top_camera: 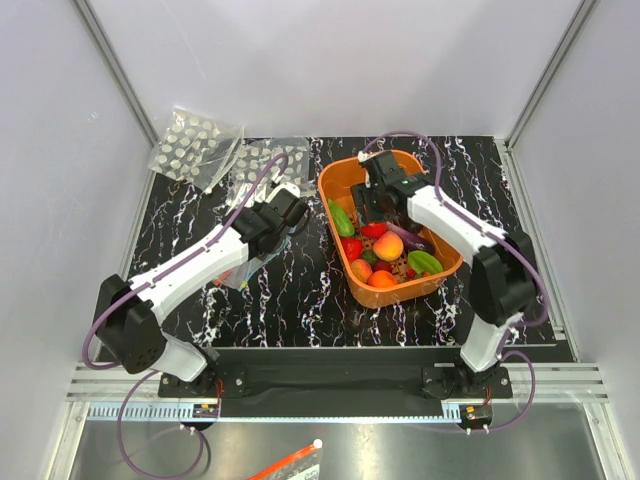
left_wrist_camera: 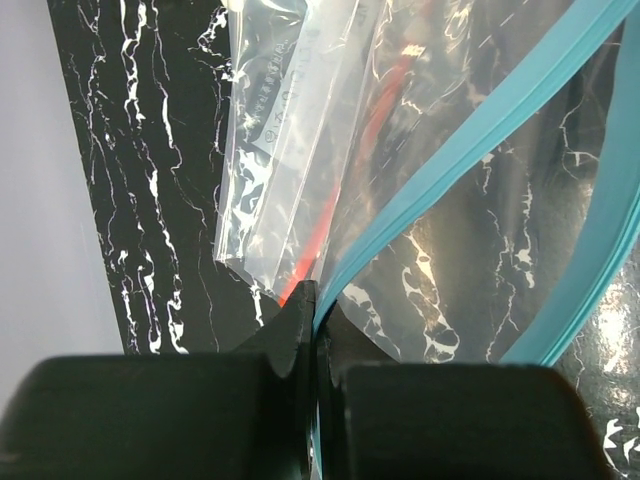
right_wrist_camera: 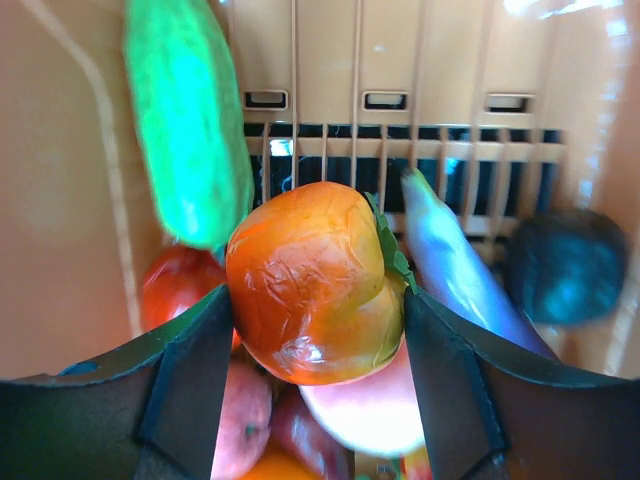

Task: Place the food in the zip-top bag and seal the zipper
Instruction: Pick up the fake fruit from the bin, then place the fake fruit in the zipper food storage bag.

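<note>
Clamping the teal zipper (left_wrist_camera: 480,130), the left pincer (left_wrist_camera: 315,298) has its jaws pressed flat together on the strip, with no gap showing between them. Its wrist view shows the zip-top bag (left_wrist_camera: 450,250) spreading ahead and to the right of the pincer, over the dark marbled worktop (top_camera: 300,300). A second run of the teal band passes farther right. Ahead and to the left of this pincer lies another clear bag (left_wrist_camera: 270,150) with a red strip (left_wrist_camera: 340,195), partly under the first. The overhead view gives less of this: there the plastic shows below the pincer, with its teal edge and a red strip.

The right pincer (right_wrist_camera: 318,295) reaches down into the orange basket (right_wrist_camera: 420,60). Its jaws stand wide, one finger at each flank of an orange fruit (right_wrist_camera: 310,270) and apparently touching it. Whether they grip it I cannot tell. Its wrist view shows the rest of the food close by:
- a green vegetable (right_wrist_camera: 185,120) ahead and left of the pincer
- a red piece (right_wrist_camera: 175,290) just beside the left finger
- a pale purple one (right_wrist_camera: 450,270) ahead of the right finger
- a dark plum one (right_wrist_camera: 565,265) farther right

Only the overhead view shows two dotted clear packets (top_camera: 195,145) beyond the left pincer.
</note>
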Controlling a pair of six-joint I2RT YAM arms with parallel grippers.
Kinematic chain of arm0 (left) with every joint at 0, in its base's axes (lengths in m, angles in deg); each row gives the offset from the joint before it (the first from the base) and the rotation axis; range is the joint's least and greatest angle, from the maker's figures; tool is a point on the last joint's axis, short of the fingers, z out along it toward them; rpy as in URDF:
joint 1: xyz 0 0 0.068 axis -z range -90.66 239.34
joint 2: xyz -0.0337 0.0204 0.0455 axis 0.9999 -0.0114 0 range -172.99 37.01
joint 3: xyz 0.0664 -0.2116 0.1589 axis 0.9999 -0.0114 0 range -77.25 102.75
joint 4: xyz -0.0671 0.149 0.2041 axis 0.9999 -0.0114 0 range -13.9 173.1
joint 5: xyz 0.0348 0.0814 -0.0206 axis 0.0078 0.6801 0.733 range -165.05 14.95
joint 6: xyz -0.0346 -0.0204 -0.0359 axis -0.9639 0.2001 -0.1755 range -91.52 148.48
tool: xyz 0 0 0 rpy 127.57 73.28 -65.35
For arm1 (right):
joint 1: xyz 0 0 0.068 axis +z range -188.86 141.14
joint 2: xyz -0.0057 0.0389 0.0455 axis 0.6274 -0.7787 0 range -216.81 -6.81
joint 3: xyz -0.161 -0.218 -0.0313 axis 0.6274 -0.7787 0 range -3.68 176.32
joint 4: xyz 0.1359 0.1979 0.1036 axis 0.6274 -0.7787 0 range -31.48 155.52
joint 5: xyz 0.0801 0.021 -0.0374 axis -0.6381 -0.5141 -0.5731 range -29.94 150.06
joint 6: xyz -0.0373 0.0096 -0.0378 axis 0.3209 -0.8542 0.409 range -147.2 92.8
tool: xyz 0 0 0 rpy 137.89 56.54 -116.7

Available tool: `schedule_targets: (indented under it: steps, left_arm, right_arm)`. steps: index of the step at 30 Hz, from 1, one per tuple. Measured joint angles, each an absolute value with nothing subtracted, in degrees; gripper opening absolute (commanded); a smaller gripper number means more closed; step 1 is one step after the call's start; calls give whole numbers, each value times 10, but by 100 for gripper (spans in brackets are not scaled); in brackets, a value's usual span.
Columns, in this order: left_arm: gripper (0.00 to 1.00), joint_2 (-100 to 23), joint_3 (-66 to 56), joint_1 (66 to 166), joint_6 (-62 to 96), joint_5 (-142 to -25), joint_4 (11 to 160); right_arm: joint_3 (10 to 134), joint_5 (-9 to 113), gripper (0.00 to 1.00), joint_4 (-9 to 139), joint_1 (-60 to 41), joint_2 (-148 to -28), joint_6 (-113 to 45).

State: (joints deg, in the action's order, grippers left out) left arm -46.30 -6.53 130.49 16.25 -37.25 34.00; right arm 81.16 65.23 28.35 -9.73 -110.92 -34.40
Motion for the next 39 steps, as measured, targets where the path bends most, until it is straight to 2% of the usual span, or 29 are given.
schedule_targets:
  steps: [6, 15, 26, 39]
  left_arm:
    - [0, -463, -65, 1308, 163, -385, 340]
    - [0, -463, -65, 1309, 163, -414, 341]
    - [0, -461, -66, 1309, 162, -425, 344]
    - [0, -424, -83, 1321, 155, -430, 345]
  right_arm:
    - [781, 642, 53, 298, -97, -961, -364]
    - [729, 478, 50, 378, -83, -818, -451]
    - [615, 384, 47, 541, -9, -813, -573]
    - [577, 398, 47, 691, 1, -850, -671]
